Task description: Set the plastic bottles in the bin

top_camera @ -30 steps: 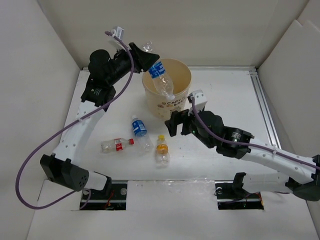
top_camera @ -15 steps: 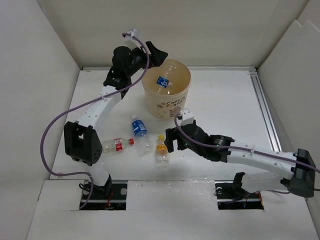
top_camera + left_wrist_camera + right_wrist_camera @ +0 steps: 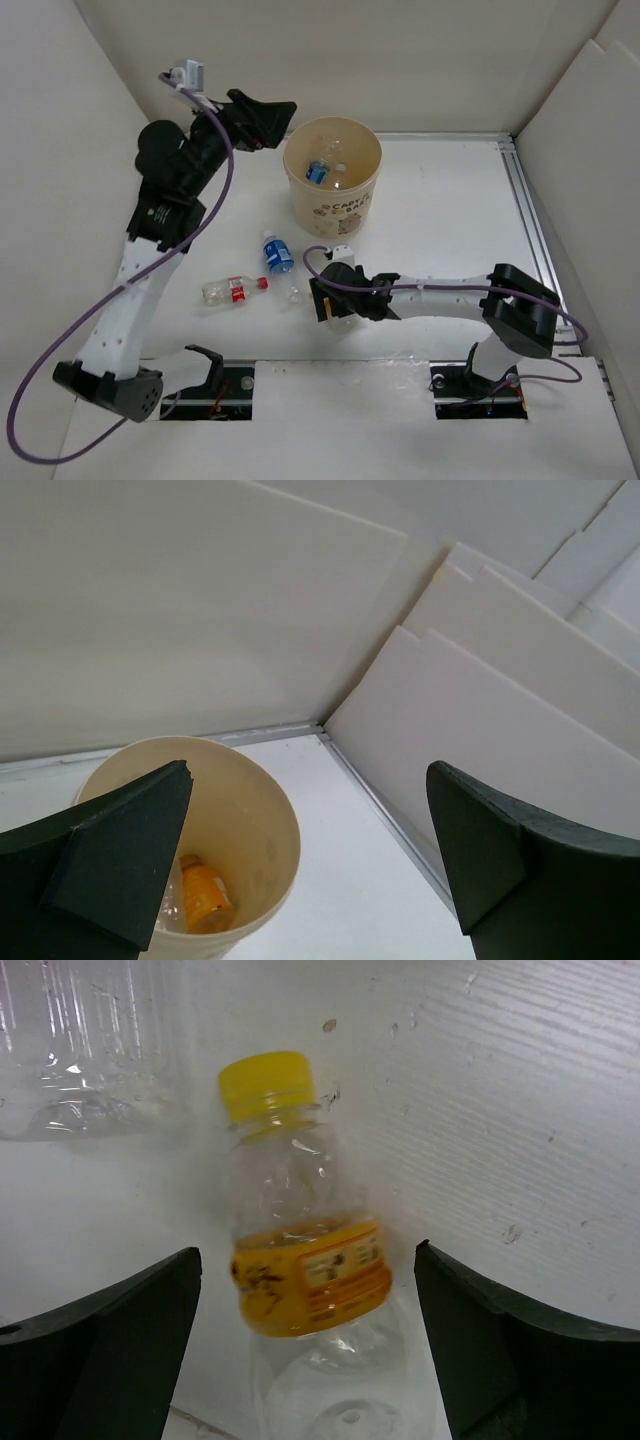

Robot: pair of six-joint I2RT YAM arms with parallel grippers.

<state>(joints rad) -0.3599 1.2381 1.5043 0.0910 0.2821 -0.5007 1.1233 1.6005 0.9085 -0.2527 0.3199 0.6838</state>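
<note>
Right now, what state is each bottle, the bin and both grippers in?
bin, upright, bottles inside.
blue-label bottle in the bin, lying inside.
blue-label bottle on the table, lying down.
red-label bottle, lying on its side.
yellow-cap bottle, lying down, not gripped.
left gripper, open, empty.
right gripper, open, straddling the yellow-cap bottle.

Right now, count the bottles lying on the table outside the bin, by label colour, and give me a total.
blue-label bottle: 1
red-label bottle: 1
orange-label bottle with yellow cap: 1
Total: 3
</note>
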